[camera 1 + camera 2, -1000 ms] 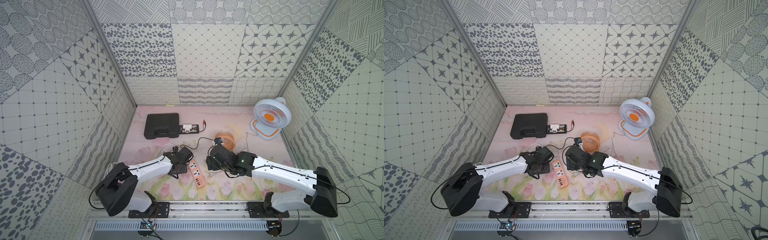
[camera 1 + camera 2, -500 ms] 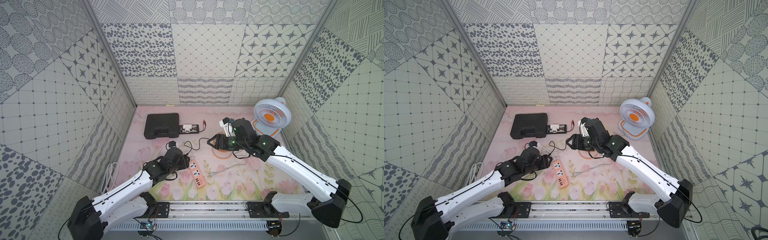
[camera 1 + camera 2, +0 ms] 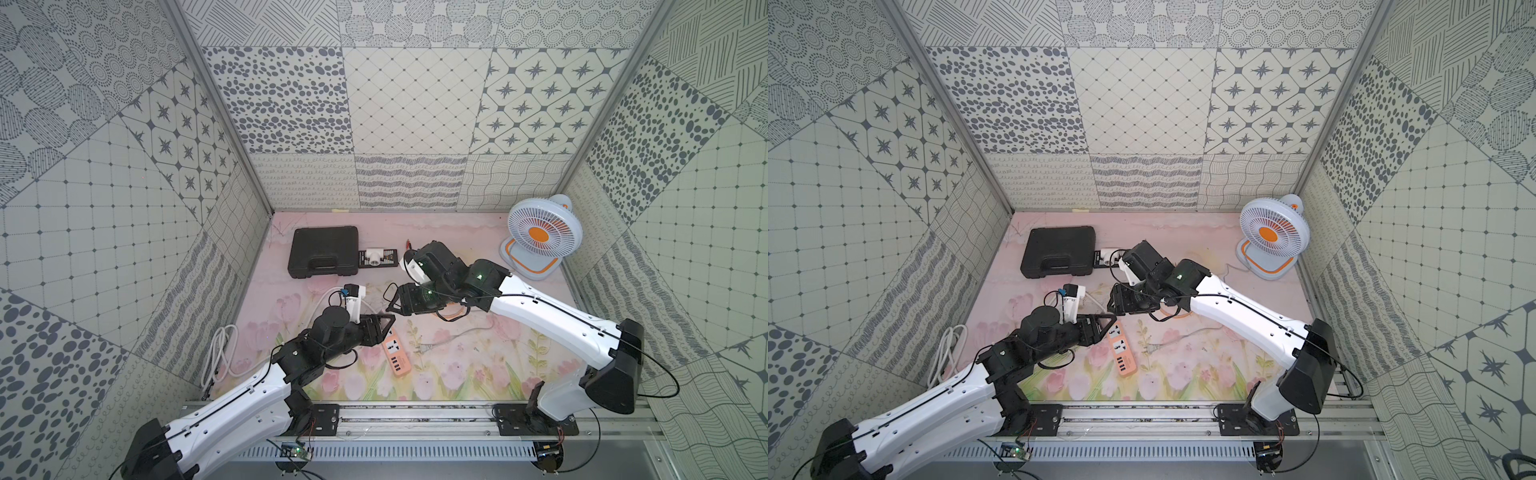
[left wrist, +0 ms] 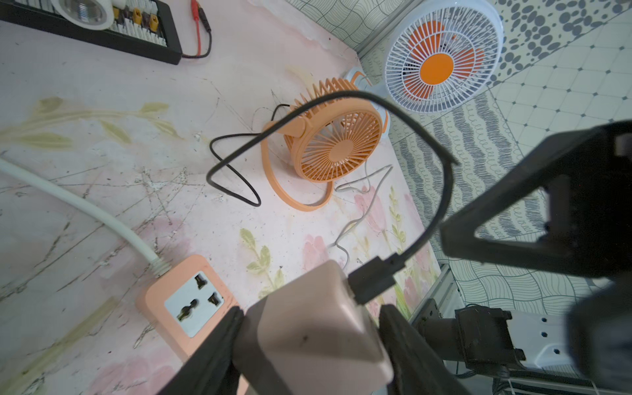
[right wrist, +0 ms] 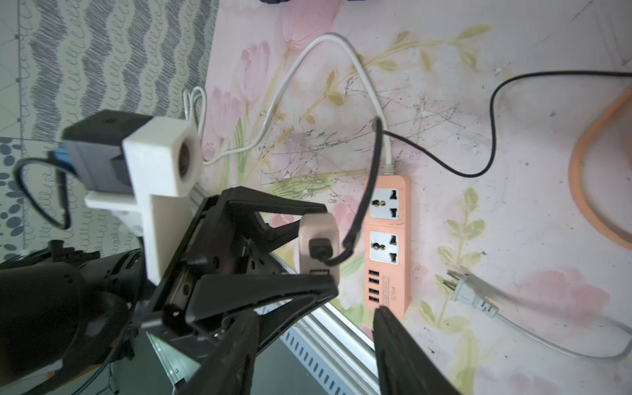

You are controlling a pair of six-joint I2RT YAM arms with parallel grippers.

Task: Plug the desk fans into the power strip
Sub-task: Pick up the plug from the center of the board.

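The peach-orange power strip (image 3: 397, 353) (image 3: 1121, 351) lies flat on the flowered mat, both white sockets (image 5: 384, 203) free. My left gripper (image 4: 311, 313) (image 5: 330, 246) is shut on a pale pink USB adapter (image 4: 318, 328) and holds it a little above the strip's far socket. A black cable (image 4: 441, 191) runs from the adapter to the small orange desk fan (image 4: 337, 143), which my right arm mostly hides in both top views. My right gripper (image 5: 314, 321) (image 3: 392, 307) hangs open and holds nothing, just behind and above the left gripper (image 3: 380, 328).
A larger white fan (image 3: 544, 235) stands at the back right. Its grey cord ends in a loose two-pin plug (image 5: 468, 295) beside the strip. A black case (image 3: 324, 251) and a black board with a white adapter (image 3: 376, 259) sit at the back left. The strip's white cord (image 3: 222, 353) coils at the left wall.
The right arm lifted off the mat, swung back, then came forward-left over the orange fan, its jaws narrower but still apart. The left arm has stretched out, still gripping the adapter by the strip.
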